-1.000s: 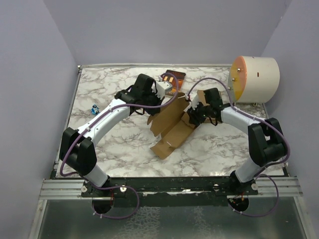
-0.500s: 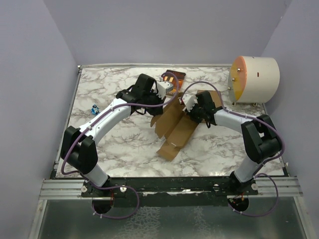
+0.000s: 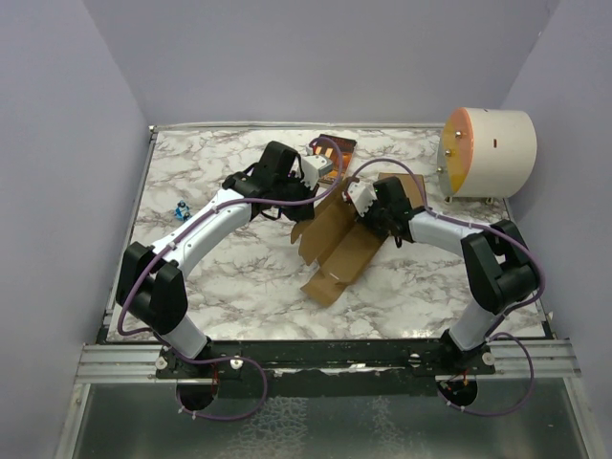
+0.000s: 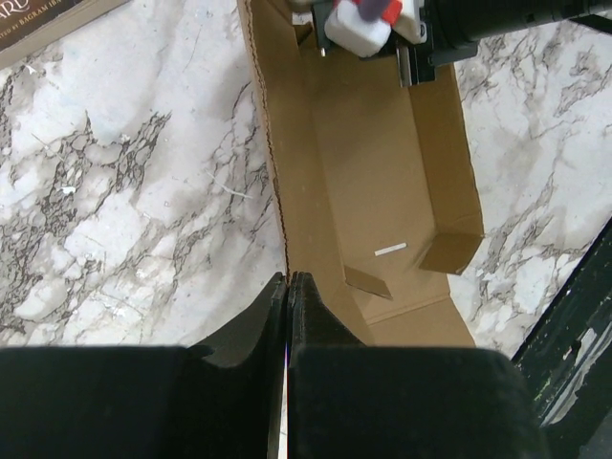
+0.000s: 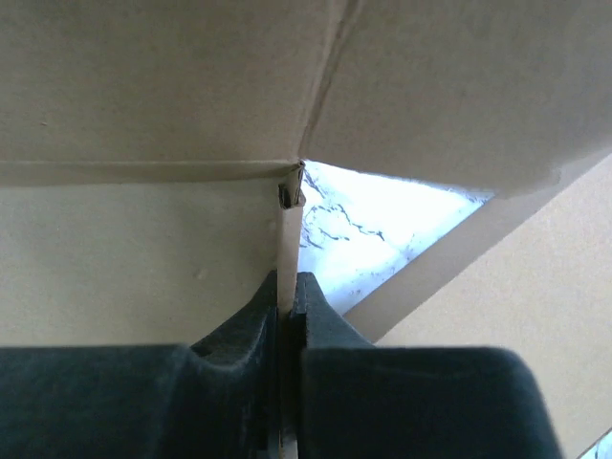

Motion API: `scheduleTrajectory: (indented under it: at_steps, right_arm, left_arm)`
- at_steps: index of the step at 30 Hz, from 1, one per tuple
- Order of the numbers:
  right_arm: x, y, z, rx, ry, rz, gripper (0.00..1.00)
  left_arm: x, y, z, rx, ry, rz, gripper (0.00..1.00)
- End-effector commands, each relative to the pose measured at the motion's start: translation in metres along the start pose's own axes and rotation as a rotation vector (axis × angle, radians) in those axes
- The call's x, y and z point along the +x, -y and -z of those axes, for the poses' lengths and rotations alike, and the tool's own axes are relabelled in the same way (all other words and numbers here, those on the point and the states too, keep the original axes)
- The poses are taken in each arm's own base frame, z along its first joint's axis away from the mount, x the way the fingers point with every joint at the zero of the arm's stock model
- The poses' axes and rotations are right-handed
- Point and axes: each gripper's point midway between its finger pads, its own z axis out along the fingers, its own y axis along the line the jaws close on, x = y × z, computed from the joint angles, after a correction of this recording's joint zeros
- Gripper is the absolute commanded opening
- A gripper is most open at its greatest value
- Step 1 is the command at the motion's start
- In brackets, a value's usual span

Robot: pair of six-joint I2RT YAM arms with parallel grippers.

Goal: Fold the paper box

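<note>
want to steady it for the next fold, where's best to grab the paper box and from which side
Take the paper box by the thin top edge of a raised side wall, coming from above. It lies open like a long trough, so only the upstanding walls fit between jaws. The left gripper and right gripper each pinch a wall this way.

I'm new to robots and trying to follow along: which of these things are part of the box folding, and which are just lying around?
Part of the job: paper box; left gripper and right gripper, each pinching a cardboard edge.

Just lying about: dark book; cream drum; small blue toy.
</note>
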Motion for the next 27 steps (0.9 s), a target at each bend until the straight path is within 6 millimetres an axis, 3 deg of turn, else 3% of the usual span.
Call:
scheduleTrajectory:
  at_steps: [1,4,7,15,27]
  right_arm:
    - [0.010,0.011,-0.003,0.072,-0.033,0.010,0.01]
    - [0.014,0.017,-0.001,0.113,-0.047,0.034,0.01]
    - [0.014,0.009,-0.003,0.066,-0.050,0.023,0.01]
    - [0.000,-0.012,0.002,-0.053,0.006,-0.025,0.33]
    - [-0.022,-0.011,0.021,-0.078,0.096,-0.053,0.39]
  left_arm:
    - [-0.013,0.009,0.005,0.033,0.039,-0.011,0.00]
    - [-0.014,0.009,0.005,0.032,0.039,-0.011,0.00]
    - [-0.014,0.009,0.006,0.031,0.040,-0.010,0.00]
    - [-0.009,0.002,0.005,-0.004,0.022,-0.004,0.00]
    - [-0.009,-0.002,0.001,-0.021,0.003,0.011,0.00]
